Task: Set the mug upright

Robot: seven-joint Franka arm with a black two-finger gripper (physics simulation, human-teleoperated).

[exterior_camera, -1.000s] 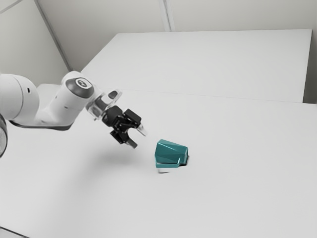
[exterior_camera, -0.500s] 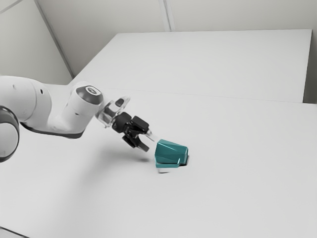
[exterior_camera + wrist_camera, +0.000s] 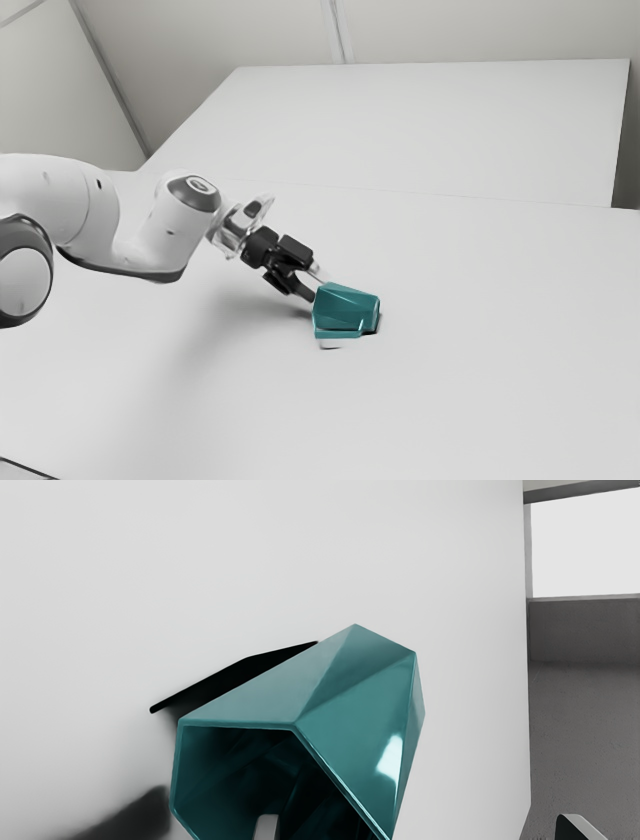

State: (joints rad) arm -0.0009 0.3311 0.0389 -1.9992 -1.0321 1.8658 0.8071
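Reaching closer to mug, gripper spread

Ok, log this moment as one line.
mug: on its side on table | gripper: open, one finger at mug's mouth, other outside | upright: not yet

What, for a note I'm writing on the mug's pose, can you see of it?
The mug is teal, glossy and faceted, perhaps glazed or plastic, with a thin-edged, many-sided mouth, a dark interior and a body narrowing toward the base. It lies on its side on the pale table, mouth toward the open gripper. One fingertip overlaps the mouth in the wrist view; whether it touches, I cannot tell. Nor can I make out a handle for certain.
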